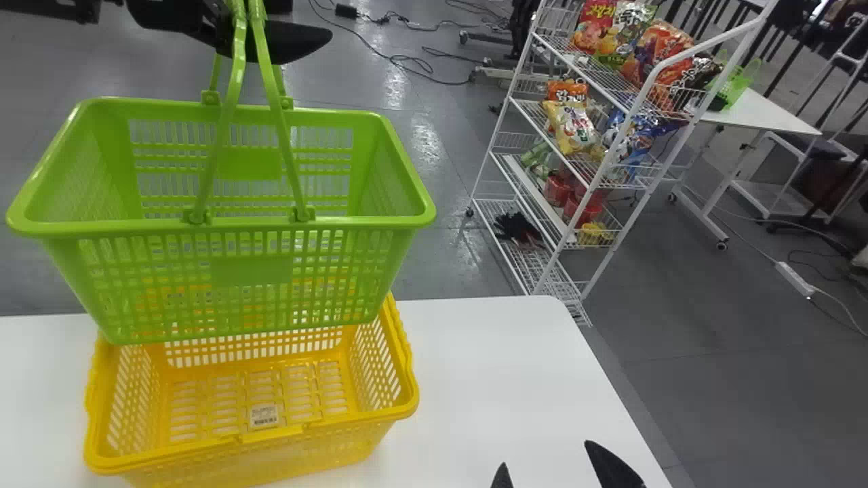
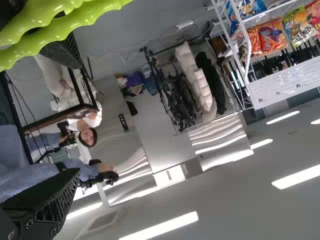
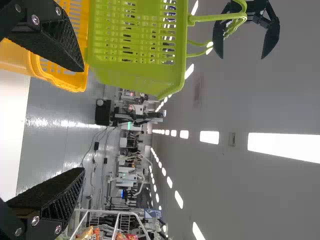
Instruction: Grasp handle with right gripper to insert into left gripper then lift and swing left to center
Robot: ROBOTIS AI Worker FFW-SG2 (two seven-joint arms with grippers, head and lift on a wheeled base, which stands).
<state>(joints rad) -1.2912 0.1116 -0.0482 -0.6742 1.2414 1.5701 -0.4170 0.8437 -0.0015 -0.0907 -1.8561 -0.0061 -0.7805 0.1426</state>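
My left gripper is high at the upper left, and the green basket hangs from it by two raised handles. In the left wrist view the left gripper has its fingers wide apart, with the wavy handle grips across the upper finger. The right wrist view shows the handle loops around one finger of that open gripper. The right gripper is low at the bottom edge, right of the baskets; in its own view the right gripper is open and holds nothing.
A yellow basket stands on the white table, below the raised green one. Beyond the table's right corner stands a white wire rack with snack bags. A second white table is farther back at the right.
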